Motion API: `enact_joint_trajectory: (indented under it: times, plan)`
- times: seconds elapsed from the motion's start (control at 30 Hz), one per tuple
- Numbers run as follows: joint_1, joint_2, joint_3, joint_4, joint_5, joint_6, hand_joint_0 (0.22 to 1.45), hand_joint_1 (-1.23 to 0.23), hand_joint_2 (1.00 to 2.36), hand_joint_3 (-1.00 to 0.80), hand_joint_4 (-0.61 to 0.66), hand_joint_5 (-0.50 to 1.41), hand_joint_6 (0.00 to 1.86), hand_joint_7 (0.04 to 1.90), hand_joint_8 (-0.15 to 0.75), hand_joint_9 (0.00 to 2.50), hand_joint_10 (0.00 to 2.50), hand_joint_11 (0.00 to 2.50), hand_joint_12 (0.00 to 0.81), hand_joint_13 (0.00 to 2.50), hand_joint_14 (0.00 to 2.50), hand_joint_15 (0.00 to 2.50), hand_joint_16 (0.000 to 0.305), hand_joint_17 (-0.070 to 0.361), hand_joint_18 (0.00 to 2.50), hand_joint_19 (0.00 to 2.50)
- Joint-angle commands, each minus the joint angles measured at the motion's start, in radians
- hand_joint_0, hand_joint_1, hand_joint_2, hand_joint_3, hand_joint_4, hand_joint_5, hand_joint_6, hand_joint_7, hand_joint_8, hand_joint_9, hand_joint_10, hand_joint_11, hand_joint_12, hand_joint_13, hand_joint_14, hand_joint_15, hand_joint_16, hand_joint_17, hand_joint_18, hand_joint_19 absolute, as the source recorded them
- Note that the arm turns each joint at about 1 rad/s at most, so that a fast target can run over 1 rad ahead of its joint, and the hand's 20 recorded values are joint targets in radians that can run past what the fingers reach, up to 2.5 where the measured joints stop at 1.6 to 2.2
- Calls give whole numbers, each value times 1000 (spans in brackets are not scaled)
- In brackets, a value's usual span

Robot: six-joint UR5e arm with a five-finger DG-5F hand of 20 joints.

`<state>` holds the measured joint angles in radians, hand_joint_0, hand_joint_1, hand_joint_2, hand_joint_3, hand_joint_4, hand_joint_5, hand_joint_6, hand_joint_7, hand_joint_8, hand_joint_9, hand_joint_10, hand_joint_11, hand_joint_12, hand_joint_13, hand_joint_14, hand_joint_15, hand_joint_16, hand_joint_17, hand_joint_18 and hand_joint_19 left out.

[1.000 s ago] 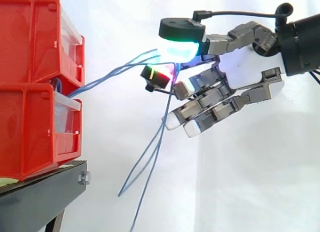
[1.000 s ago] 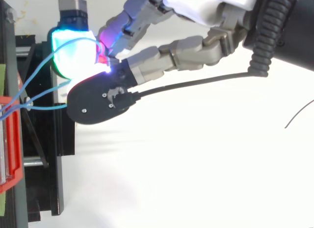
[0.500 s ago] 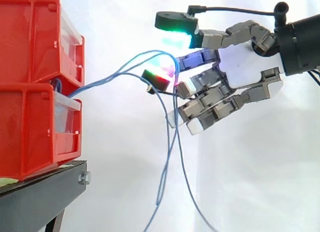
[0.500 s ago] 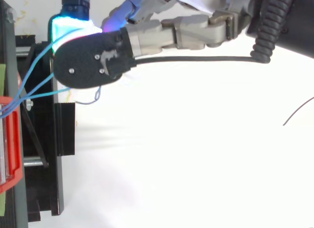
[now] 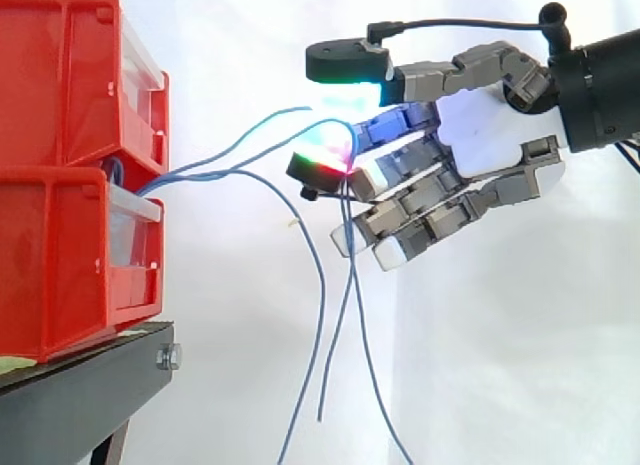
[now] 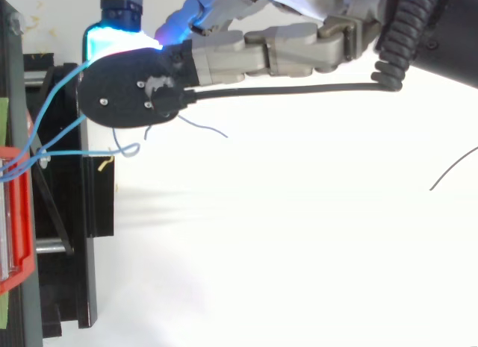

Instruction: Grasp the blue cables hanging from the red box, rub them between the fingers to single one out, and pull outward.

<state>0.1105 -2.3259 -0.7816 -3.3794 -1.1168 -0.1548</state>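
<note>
Side view: hand [image 5: 490, 150] fingers [image 5: 430, 80] pinch blue cables [image 5: 185, 175], one strand hanging free from red box [image 5: 70, 255]. Seems singling-out step; next, pull outward.

Hand [image 5: 492, 145] w/ blue cables [image 5: 190, 173] in pinch

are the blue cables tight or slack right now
Slack. The blue cables curve in loose arcs from the red box to the hand, and their free ends dangle below it.
</note>
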Motion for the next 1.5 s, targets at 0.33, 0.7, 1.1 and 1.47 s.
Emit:
enact_joint_trajectory:
  times: [0.33, 0.7, 1.1, 1.47]
  plan:
    - [0, -1, -4, 0, 0, 0, 739, -933, 1000, -500, -16, -169, 910, 895, 226, 989, 21, 895, 329, 732, 21, 512, 41, 92, 708, 462]
    - [0, 0, -5, -3, 0, 3, 426, -422, 1000, -500, 68, -127, 849, 945, 288, 1101, 16, 848, 397, 779, 22, 538, 55, 124, 744, 548]
    - [2, 0, -4, 0, 2, 3, 579, -635, 1011, -191, 90, -132, 878, 1068, 285, 1089, 20, 869, 391, 794, 19, 534, 52, 117, 744, 537]
    - [6, 0, -10, -5, 5, 8, 616, -761, 1017, -101, 54, -138, 932, 1047, 276, 1072, 20, 914, 363, 777, 20, 541, 47, 106, 742, 532]
